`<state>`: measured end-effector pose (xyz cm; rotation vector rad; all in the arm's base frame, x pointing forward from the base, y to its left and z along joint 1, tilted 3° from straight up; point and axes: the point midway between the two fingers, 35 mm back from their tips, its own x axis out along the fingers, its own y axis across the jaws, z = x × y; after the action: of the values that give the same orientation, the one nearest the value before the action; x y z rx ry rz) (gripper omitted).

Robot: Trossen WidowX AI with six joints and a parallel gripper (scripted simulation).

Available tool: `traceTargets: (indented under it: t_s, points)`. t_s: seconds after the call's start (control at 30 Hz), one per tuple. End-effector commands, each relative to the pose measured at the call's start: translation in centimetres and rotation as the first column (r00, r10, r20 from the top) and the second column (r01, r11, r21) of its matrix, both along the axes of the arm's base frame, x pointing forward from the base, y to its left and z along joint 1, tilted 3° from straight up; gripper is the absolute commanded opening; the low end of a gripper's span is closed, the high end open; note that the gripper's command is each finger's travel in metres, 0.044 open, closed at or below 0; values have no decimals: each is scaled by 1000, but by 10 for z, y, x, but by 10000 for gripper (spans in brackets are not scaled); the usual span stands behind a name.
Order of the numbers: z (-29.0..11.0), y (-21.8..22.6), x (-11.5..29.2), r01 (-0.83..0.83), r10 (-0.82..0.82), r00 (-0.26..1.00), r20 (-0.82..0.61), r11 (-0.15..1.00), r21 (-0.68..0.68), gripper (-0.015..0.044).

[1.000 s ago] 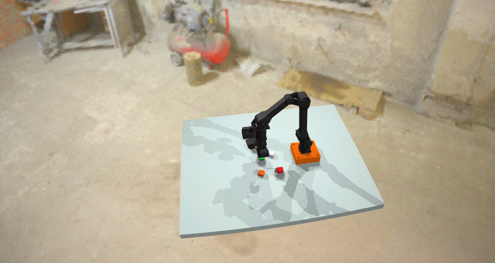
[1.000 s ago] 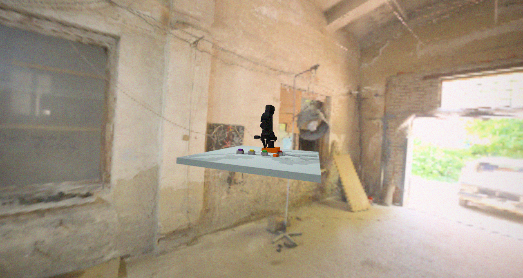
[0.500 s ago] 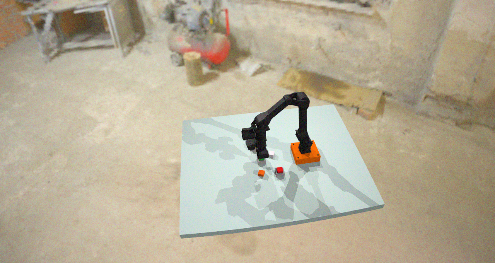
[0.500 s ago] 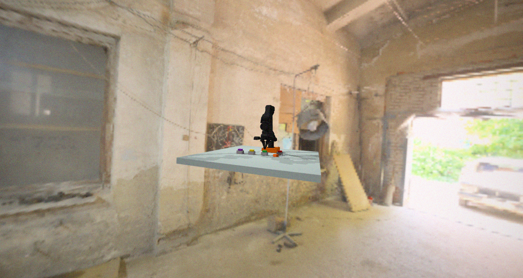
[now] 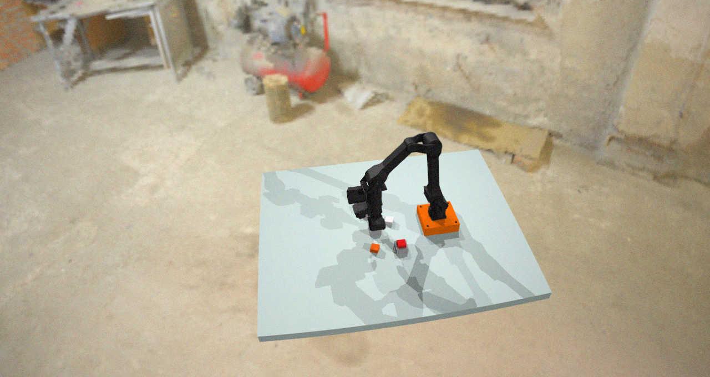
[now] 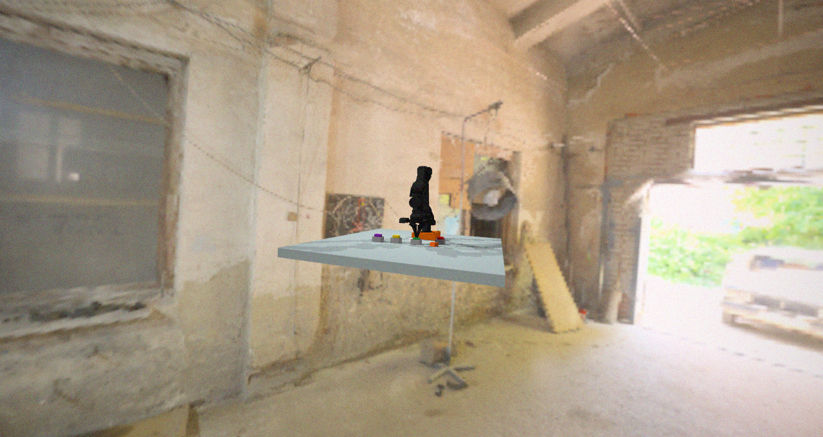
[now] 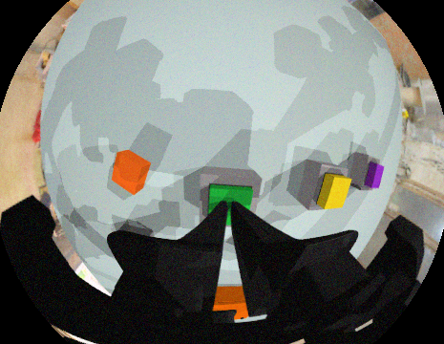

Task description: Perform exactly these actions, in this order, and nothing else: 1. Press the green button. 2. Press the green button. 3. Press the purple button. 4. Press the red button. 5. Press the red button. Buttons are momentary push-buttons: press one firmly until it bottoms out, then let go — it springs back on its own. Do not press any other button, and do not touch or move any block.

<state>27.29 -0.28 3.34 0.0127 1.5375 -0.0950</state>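
Worktop point(image 5: 307, 295) first: we see a pale blue-grey slab crossed by grey shadows, carrying everything here. From the wrist view, going left to right, we find an orange block point(image 7: 130, 171) lying well apart from the buttons, then the green button point(image 7: 231, 197) in its grey housing at the centre, then a yellow button point(image 7: 334, 190), and just beyond it the purple button point(image 7: 374, 174) at the far right. The gripper point(image 7: 228, 213) is clenched with nothing between its fingers; the two dark fingertips meet in a point over the near edge of the green cap, touching or all but touching it, and we cannot tell from this view whether the cap is pushed down.

In the top view, again left to right, we see the arm's wrist and the gripper point(image 5: 375, 224) pointing straight down and hiding the green button, a white block point(image 5: 389, 220) just beside the gripper, the orange block point(image 5: 374, 248) nearer the camera, the red button point(image 5: 401, 244) in its grey housing near that block, and the arm's orange base point(image 5: 450, 224) to the right.

In the exterior view the purple button point(image 6: 378, 236) stands leftmost, the yellow one point(image 6: 395, 238) next, the green one point(image 6: 415, 239) under the arm.
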Motion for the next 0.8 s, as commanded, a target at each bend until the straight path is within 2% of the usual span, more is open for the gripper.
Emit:
traceTargets:
  t_s: [0.0,0.43,0.57,0.77]
  points:
    - [-2,-1,-2,-3,3,1000,-6,1000,-6,20]
    - [-2,-1,-2,-3,3,1000,-6,1000,-6,20]
    - [28,1,-2,-3,3,1000,-6,1000,-5,20]
    - [41,2,-2,-3,3,1000,-6,1000,-6,20]
